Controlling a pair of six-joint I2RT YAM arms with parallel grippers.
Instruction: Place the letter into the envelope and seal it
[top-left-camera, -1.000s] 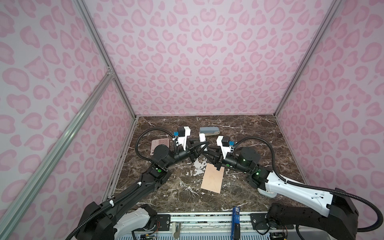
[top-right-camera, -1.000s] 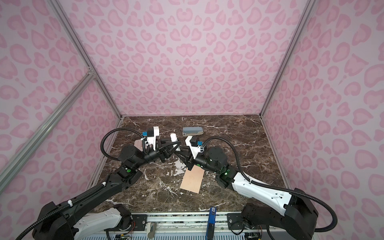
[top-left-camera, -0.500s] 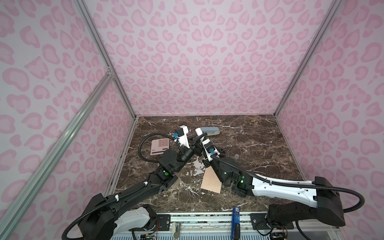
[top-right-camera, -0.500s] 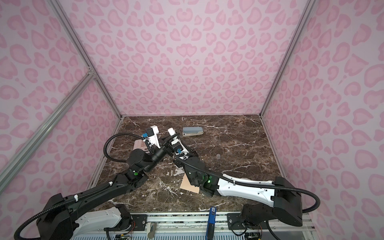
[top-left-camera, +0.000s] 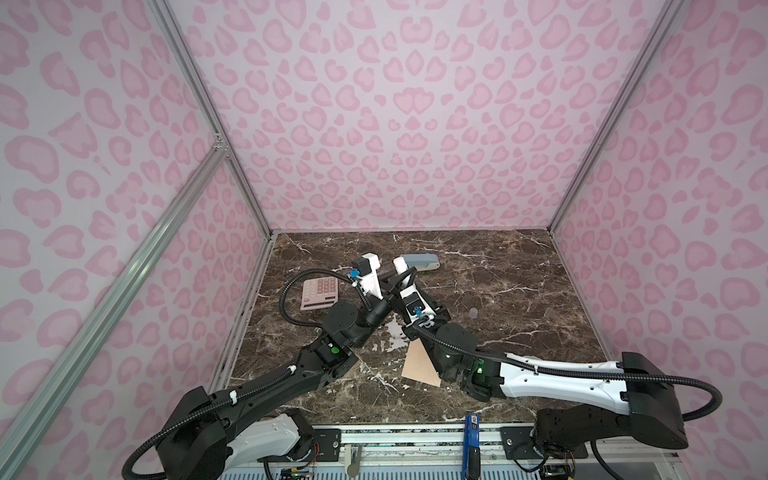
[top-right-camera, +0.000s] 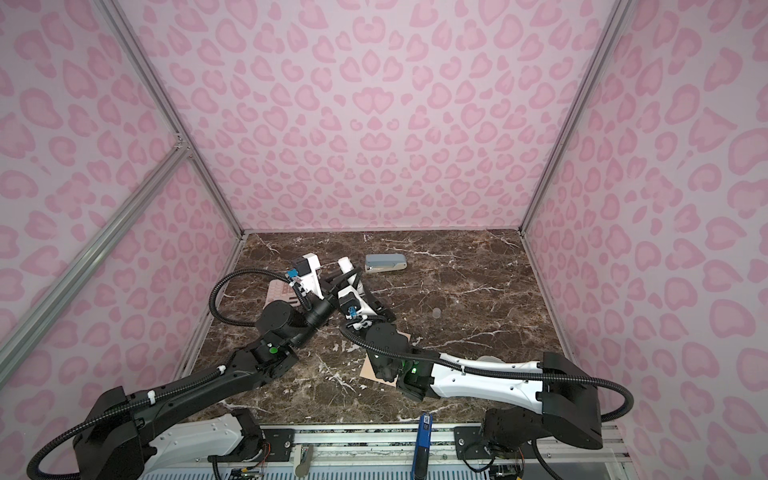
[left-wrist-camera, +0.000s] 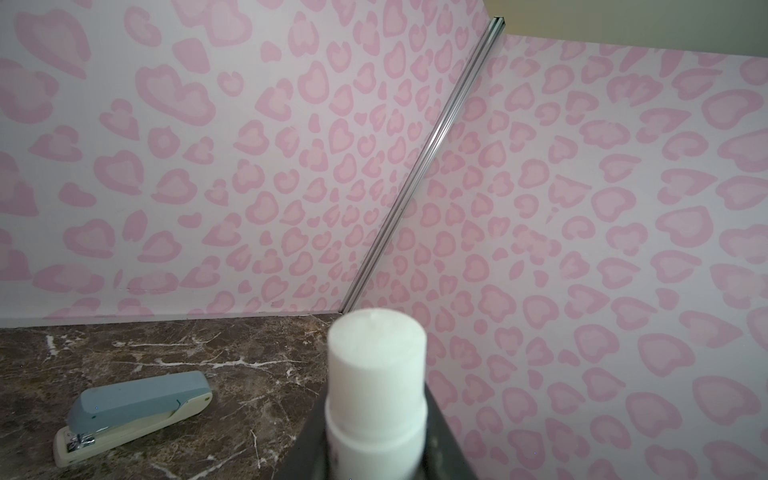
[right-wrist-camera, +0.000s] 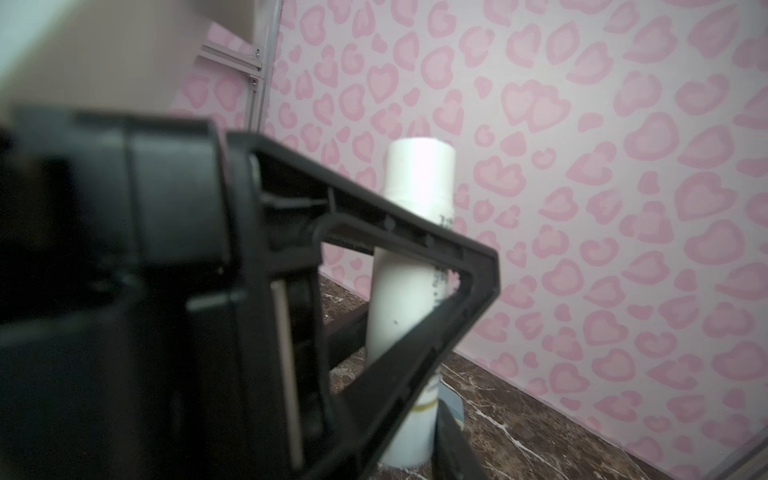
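I'm gripping the glue stick (left-wrist-camera: 376, 374) in the left jaws, which are closed snugly round its body. The right jaws are flanking its capped end, and I can't tell whether they're touching it. The envelope (top-left-camera: 415, 368) is lying flat nearer to me than the right jaws, under that wrist, with the letter out of sight. I'm thinking a straight pull along the stick would uncap it best.

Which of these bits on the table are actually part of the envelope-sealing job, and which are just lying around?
Part of the job:
- peach envelope
- white tube, probably glue for sealing

Just lying about:
- pink calculator
- grey-blue stapler
- small clear disc
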